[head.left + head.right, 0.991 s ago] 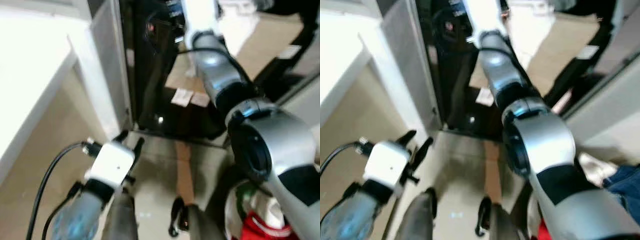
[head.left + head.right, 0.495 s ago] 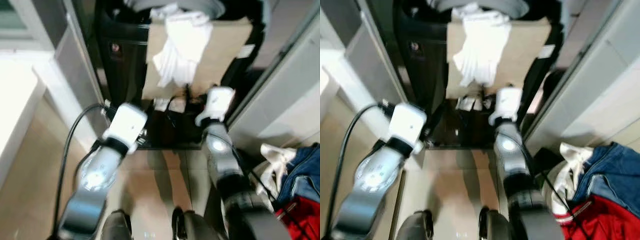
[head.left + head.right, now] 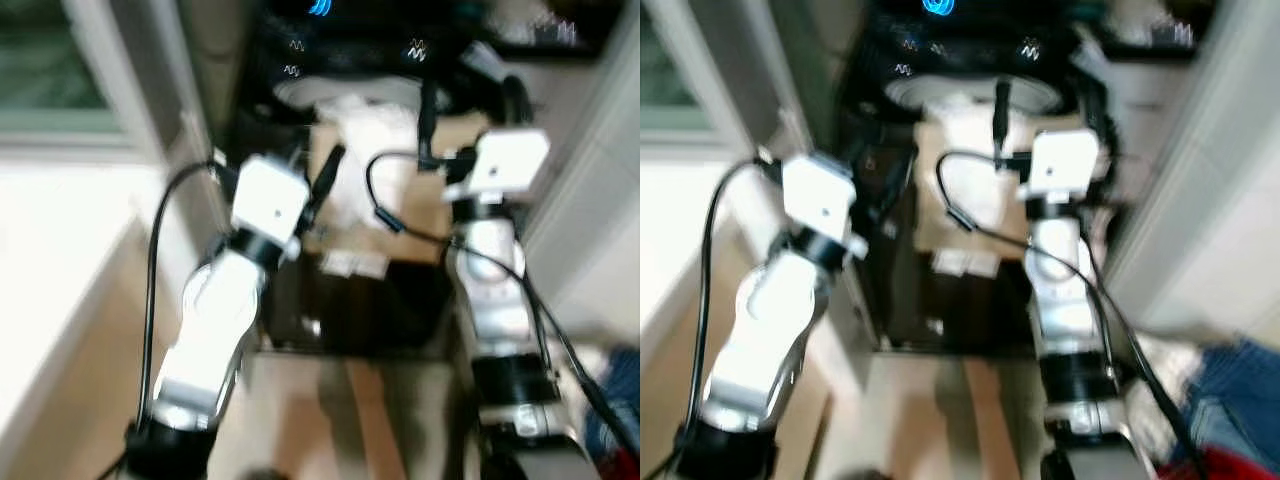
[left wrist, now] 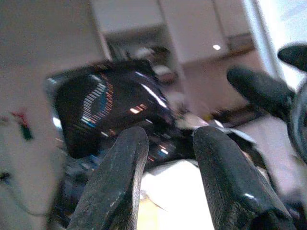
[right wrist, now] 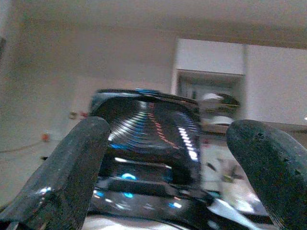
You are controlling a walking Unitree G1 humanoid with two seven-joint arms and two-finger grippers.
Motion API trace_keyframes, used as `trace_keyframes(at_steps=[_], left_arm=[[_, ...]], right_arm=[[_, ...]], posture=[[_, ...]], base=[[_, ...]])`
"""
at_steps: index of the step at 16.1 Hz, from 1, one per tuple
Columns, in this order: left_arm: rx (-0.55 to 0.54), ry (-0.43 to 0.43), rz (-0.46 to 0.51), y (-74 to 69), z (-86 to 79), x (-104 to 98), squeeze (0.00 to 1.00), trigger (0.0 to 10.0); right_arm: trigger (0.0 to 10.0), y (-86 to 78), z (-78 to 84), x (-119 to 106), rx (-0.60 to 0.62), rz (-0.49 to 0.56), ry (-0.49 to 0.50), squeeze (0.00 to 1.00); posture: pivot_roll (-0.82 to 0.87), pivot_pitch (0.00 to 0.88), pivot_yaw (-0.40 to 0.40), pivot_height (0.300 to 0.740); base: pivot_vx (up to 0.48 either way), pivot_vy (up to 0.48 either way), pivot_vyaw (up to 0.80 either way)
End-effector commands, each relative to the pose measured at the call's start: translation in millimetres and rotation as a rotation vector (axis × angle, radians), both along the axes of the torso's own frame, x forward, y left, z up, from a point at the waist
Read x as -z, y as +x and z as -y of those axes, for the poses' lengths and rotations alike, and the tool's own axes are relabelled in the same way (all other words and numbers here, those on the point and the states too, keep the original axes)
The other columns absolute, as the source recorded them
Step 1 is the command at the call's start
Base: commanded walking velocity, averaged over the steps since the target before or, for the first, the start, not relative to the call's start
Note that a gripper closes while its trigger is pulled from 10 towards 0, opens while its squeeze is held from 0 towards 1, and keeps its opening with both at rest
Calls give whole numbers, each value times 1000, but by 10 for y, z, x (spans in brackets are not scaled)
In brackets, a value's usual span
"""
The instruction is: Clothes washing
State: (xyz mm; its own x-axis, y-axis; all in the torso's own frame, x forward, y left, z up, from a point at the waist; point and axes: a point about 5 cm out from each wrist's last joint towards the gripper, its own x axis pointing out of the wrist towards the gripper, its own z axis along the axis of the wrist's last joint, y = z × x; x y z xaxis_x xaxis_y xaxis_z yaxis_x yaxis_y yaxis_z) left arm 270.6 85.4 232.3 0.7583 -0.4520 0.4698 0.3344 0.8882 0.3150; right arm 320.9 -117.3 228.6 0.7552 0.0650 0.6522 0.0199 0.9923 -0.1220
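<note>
You are looking at a black washing machine [image 3: 970, 60] straight ahead, its panel lights glowing blue, a white cloth [image 3: 375, 150] lying at its open top. Your left gripper [image 4: 165, 158] is reaching toward it with fingers narrowly parted, holding nothing. Your right gripper [image 5: 168, 158] is spreading wide, empty. Blue and red clothes [image 3: 1230, 400] are sitting low at your right

Black washing machine [image 3: 350, 300] showing blue lit symbols, white cloth [image 3: 375, 185] lying against a tan panel [image 3: 345, 215], silver arms carrying white wrist boxes, black pincer fingers [image 5: 76, 167], blue and red clothes [image 3: 1230, 400].
</note>
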Motion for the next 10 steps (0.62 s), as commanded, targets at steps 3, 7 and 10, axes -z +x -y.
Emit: trace_keyframes(at_steps=[3, 7, 10], left_arm=[[-7, 12, -14, 89, 2, 58, 0, 10000], [-10, 34, 2, 123, 4, 58, 0, 10000], [-37, 17, 3, 140, -30, 75, 0, 10000]], right_arm=[[10000, -9, -74, -19, -14, -14, -15, 0], [10000, -6, -103, 69, -48, -69, -28, 0], [10000, -45, -139, 426, -211, -276, -5, 0]], posture=[[-54, 0, -6, 740], [-48, 0, -16, 740], [-45, 0, -20, 740]], base=[[480, 0, 0], [480, 0, 0], [480, 0, 0]])
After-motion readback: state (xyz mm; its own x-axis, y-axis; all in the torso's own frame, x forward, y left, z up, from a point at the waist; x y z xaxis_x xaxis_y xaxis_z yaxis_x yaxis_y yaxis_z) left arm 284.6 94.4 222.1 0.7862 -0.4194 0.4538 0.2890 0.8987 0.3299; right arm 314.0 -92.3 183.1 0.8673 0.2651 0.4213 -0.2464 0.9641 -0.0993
